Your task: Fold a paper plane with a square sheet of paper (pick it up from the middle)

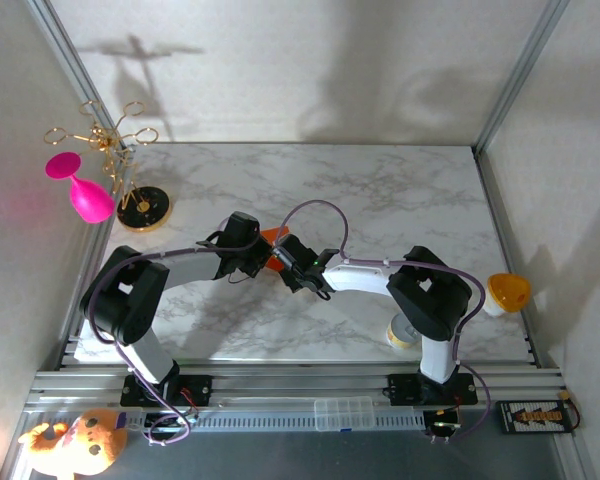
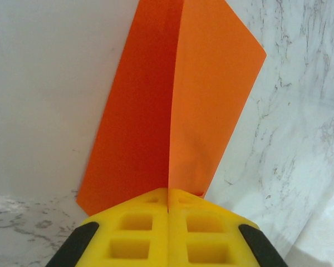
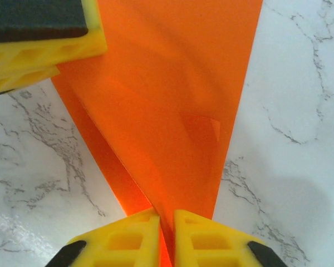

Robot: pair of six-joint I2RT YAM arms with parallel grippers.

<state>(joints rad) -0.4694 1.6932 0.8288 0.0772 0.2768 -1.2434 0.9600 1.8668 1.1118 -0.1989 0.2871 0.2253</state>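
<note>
While the left claw pinches it above the table (image 1: 400, 190) centre, the paper (image 2: 150, 111) shows one centre crease, flaps raised. Judged early: no dart yet, nose and wing folds left.

Left claw (image 2: 168, 203) clamped on paper; right claw (image 3: 167, 219) still closing on it.

Goblet (image 1: 80, 190) at table's left edge, cup (image 1: 507, 291) at right edge: contents not visible.

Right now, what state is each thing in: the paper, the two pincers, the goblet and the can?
Paper: folded along a centre crease, pinched at one spot.
Left pincer: shut on the paper.
Right pincer: slightly open, closing on the paper.
Goblet: tilted, not standing upright.
Can: upright, it seems; half hidden.
</note>
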